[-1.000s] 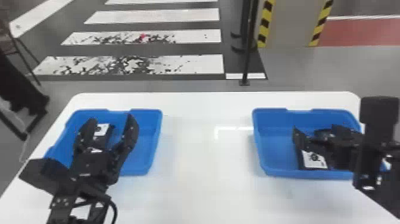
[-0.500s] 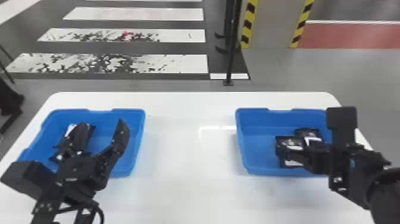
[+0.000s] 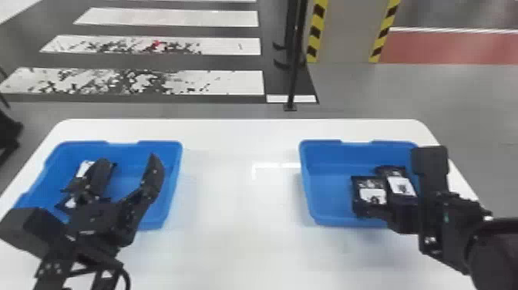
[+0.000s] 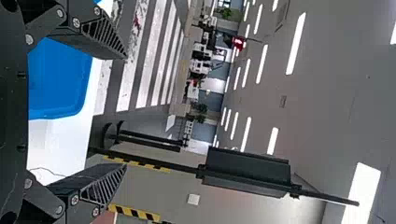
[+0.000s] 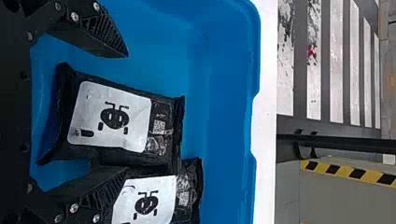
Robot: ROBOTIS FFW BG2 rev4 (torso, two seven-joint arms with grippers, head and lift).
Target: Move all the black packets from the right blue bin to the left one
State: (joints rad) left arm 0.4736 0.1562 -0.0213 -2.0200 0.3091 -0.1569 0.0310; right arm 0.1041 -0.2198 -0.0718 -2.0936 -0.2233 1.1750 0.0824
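While the left gripper (image 3: 127, 164) leans, splayed, over its bin (image 3: 172, 181), the right gripper (image 3: 374, 210) slants by packets (image 5: 110, 116), fingers parted.

The black, jointed left arm (image 3: 56, 262) has a boxy black housing (image 3: 23, 227) on its left and a thin, looped black cable (image 3: 126, 274) at its near end. The black left end effector (image 3: 128, 158) and the black right end effector (image 3: 389, 220) have wedge-shaped, slant-ribbed fingers (image 4: 105, 35) and round silvery screws (image 4: 76, 21). The black right arm (image 3: 449, 231) carries perhaps a tiny green mark (image 3: 446, 218).
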